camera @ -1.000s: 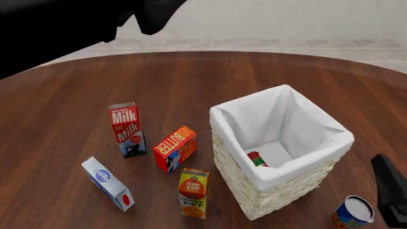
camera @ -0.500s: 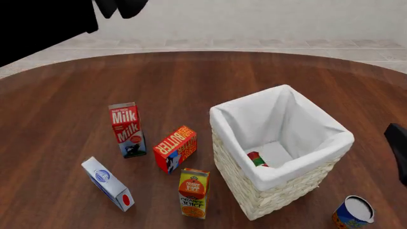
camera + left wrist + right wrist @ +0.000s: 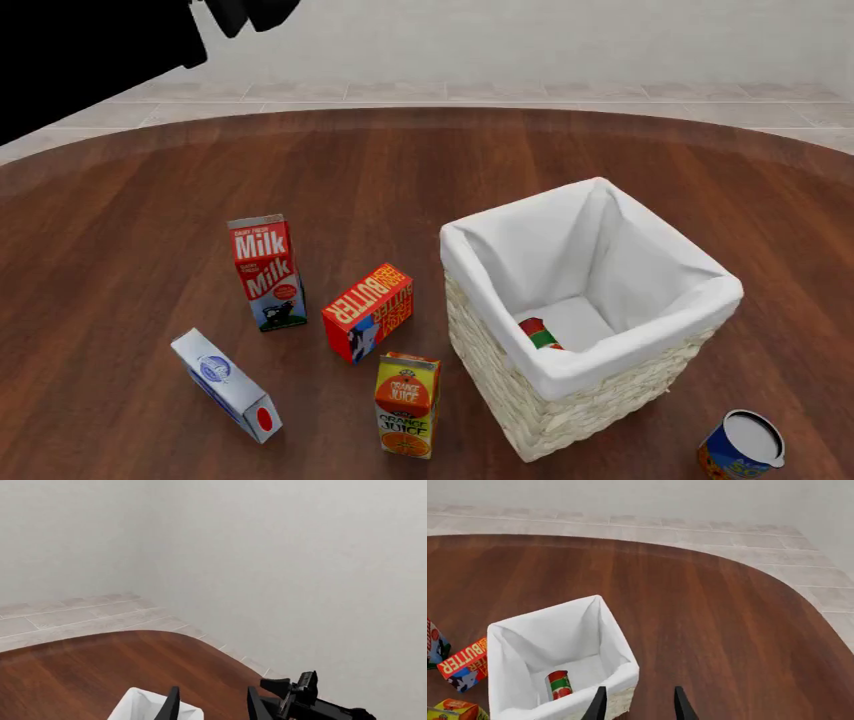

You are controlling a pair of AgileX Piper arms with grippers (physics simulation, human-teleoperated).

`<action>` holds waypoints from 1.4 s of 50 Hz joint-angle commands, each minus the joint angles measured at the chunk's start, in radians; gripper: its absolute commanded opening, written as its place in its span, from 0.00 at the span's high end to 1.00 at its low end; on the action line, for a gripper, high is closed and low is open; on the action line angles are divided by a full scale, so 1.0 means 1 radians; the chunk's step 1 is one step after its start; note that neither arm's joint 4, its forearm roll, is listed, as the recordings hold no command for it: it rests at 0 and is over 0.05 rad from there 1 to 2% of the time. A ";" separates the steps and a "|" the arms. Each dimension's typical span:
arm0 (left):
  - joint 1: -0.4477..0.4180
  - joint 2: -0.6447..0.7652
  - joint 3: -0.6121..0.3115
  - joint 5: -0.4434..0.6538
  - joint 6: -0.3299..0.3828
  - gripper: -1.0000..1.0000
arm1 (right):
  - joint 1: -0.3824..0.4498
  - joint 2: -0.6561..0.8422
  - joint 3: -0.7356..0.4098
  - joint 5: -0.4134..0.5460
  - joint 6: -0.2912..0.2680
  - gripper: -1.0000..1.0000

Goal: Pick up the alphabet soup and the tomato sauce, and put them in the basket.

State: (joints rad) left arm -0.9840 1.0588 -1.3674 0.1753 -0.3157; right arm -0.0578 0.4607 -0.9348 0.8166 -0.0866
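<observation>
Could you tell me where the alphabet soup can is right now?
In the front view, the alphabet soup stands on the table at the near right corner, just outside the basket.

The front view looks down at 12 o'clock; both wrist views, seemingly high, share the basket [image 3: 587,320] [image 3: 557,655] [image 3: 153,707].

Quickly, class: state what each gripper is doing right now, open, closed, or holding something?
Left gripper: open, holding nothing.
Right gripper: open, holding nothing, to the right of the basket.
</observation>
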 commanded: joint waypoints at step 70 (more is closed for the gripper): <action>-0.009 0.009 0.025 -0.027 -0.010 0.00 | -0.205 0.215 0.183 0.104 0.041 0.00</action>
State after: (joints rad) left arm -0.9907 1.0649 -1.3478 0.1533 -0.3243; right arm -0.2576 0.6256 -0.8205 1.0023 -0.0612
